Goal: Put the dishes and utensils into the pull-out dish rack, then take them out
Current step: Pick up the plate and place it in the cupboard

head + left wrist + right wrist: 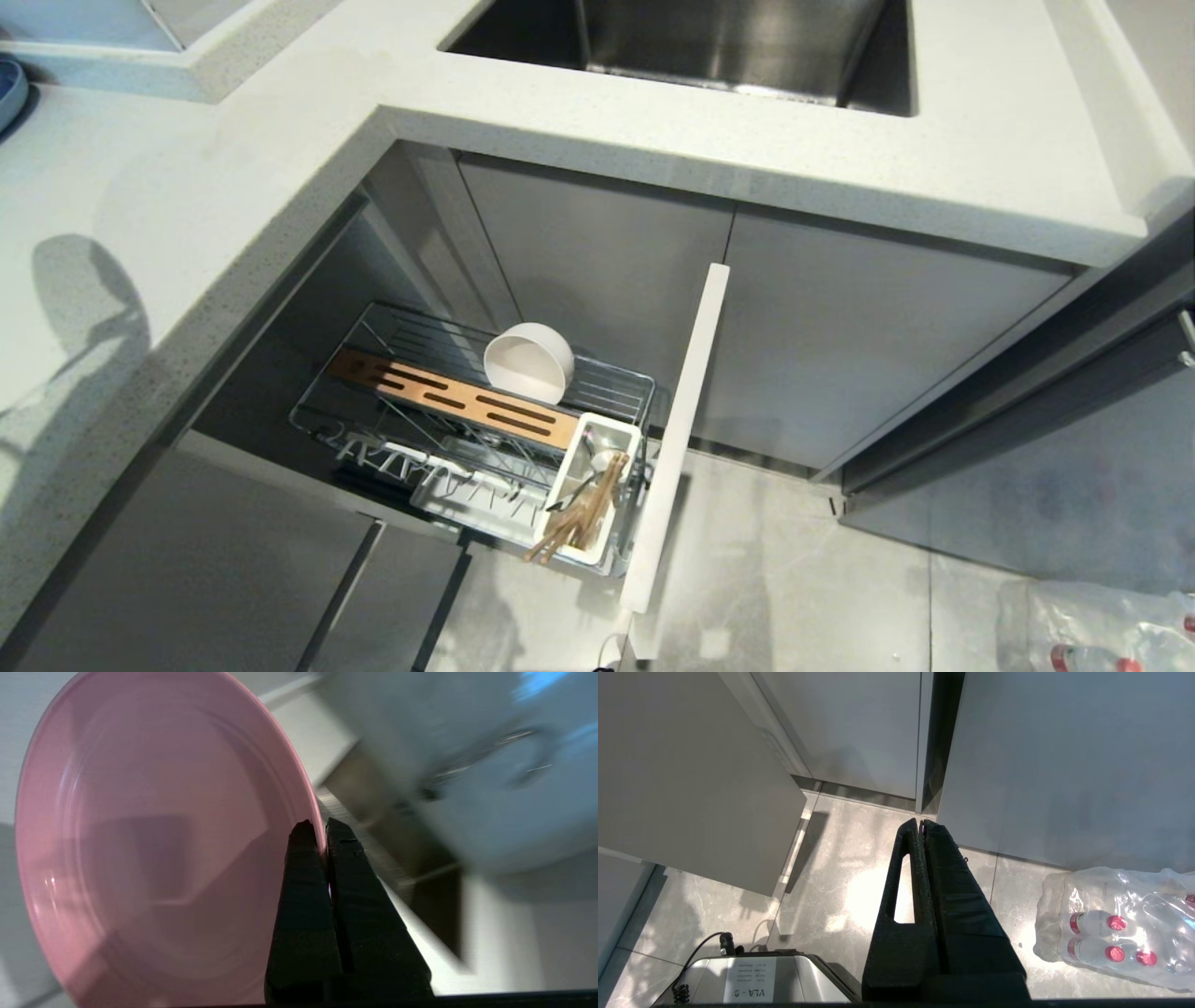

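The pull-out dish rack (401, 425) stands drawn out below the counter, its tall pale front panel (677, 429) edge-on to me. A white bowl (528, 361) rests on its side at the back of the wire basket, behind the brown slotted insert (464, 399). The wooden chopsticks (581, 515) and a dark utensil handle lean in the white caddy (597, 490). In the left wrist view my left gripper (317, 828) is shut on the rim of the pale-pink plate (154, 844), held up in the air. Neither arm shows in the head view. My right gripper (920, 823) hangs shut and empty above the floor.
A pale stone counter (168, 215) wraps round the rack's corner, with a steel sink (709, 42) at the back. A blue-grey plate edge (9, 89) sits at the far left. Shrink-wrapped bottles (1115, 926) lie on the floor to the right.
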Robot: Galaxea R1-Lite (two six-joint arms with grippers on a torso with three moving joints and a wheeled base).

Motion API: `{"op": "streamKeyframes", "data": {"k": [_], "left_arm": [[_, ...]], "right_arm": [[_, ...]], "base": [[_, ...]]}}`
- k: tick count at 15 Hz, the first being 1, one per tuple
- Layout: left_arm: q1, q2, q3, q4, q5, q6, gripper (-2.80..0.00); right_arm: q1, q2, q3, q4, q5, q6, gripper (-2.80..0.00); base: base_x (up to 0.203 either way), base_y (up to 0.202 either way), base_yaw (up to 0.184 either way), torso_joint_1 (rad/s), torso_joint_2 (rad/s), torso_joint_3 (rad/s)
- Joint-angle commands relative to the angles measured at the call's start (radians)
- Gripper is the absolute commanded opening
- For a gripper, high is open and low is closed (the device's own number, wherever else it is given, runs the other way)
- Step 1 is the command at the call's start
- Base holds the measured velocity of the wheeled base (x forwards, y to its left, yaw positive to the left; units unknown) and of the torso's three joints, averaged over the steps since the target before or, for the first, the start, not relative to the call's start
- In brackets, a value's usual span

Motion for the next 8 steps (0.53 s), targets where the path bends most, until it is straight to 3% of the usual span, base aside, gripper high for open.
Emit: {"op": "streamKeyframes", "data": {"k": [1,5,8], "left_arm": [[-0.071,-0.012,0.025,-0.035,-0.011,-0.086,-2.80],[-0.258,-0.034,0.051,-0.041,-0.046,-0.216,-2.80],[-0.362,-0.027,0.129,-0.040,-0.044,-0.253,-2.80]], "right_arm": [[0.000,0.001,0.002,0.000,0.000,0.000,-2.80],[0.000,0.001,0.002,0.000,0.000,0.000,-2.80],[0.000,0.001,0.002,0.000,0.000,0.000,-2.80]], "base": [[0.000,0.000,0.000,0.000,0.00,0.000],[0.000,0.000,0.000,0.000,0.00,0.000],[0.000,0.000,0.000,0.000,0.00,0.000]]}}
